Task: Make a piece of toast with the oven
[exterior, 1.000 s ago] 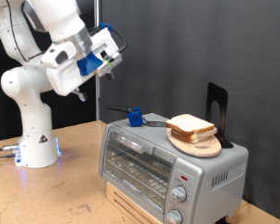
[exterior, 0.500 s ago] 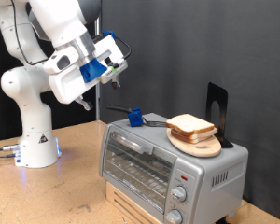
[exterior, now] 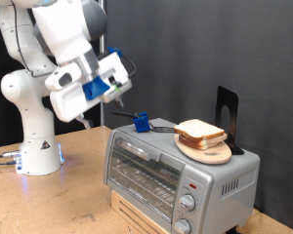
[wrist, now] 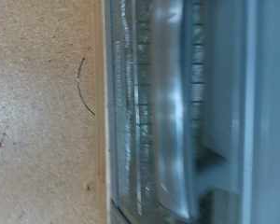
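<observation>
Toast point(exterior: 199, 130) lies in the pile of slices on a round wooden board point(exterior: 207, 151), on top of the oven point(exterior: 176, 168), towards the exterior view's right; which slice of the pile is the task's own cannot be told. Oven sits on a wooden table point(exterior: 59, 205); glass door point(exterior: 139, 166) shut, wire rack visible behind it; two knobs point(exterior: 187, 214) at the front's right end under a small red light point(exterior: 193, 183). Blue object point(exterior: 140, 122) with a dark handle rests on the oven's top, at the rear, beside the board. Gripper point(exterior: 117, 86) hangs in the air above and to the exterior view's left of the oven, well apart from the toast, touching nothing; nothing seen between its fingers; they are spread wide open. Wrist view is blurred; shows tabletop point(wrist: 42, 112) and the oven's glass front point(wrist: 163, 112), fingers out of frame.
</observation>
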{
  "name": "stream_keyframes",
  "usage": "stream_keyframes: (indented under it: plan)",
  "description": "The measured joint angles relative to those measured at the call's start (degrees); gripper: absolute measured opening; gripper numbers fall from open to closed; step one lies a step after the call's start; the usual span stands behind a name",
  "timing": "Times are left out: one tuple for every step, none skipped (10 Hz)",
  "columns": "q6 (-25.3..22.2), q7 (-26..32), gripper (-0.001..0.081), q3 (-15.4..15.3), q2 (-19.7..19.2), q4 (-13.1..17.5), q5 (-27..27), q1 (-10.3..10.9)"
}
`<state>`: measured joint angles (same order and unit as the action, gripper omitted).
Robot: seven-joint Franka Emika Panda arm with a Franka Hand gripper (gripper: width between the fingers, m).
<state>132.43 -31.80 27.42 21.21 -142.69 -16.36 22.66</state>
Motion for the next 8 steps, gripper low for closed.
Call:
stream_keyframes:
  plan:
    - [2.34,-0.01,0.0808,-0.29,-0.78,-1.51,-0.05,0.08]
    - [4.41,-0.02,0.0808,-0.52,-1.37,-2.68,-0.59,0.25]
    - [6.16,-0.02,0.0808,-0.81,-1.88,-3.60,-1.18,0.43]
    - [7.46,-0.03,0.0808,-1.21,-2.24,-4.36,-1.82,0.57]
    - [8.53,-0.03,0.0808,-1.57,-2.66,-4.94,-2.35,0.72]
    - [9.53,-0.12,0.0808,-2.08,-3.28,-5.42,-2.70,0.85]
    - [10.41,-0.26,0.0808,-2.64,-3.78,-5.85,-2.88,0.91]
    - [11.20,-0.35,0.0808,-3.15,-4.25,-6.28,-3.15,1.06]
